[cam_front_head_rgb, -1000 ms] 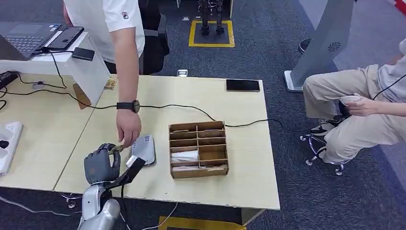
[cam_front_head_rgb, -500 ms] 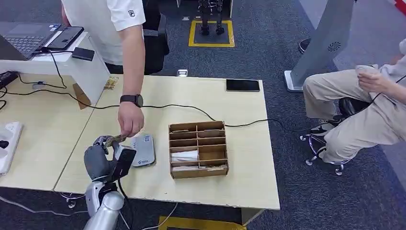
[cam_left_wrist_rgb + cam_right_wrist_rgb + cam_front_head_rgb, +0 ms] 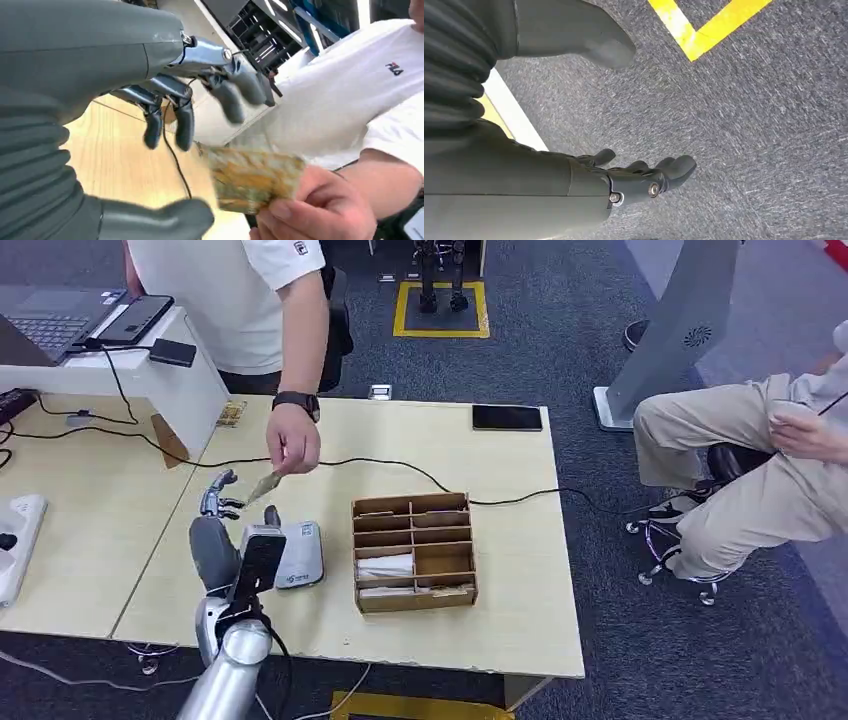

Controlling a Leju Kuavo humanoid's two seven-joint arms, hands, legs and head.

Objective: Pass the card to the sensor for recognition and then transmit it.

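Head view | card [image 3: 264, 486] in person's hand [image 3: 295, 450], just beyond left hand [image 3: 216, 530] | fingers [image 3: 182, 117] spread, empty

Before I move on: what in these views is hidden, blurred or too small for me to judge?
- Card: its print is motion-blurred in the left wrist view and tiny in the head view; the person's hand covers one end.
- Sensor: its near edge sits behind the left robot hand in the head view.
- Wooden organizer: contents too small to identify.
- Right robot hand: fingers seen from behind, partly hidden.
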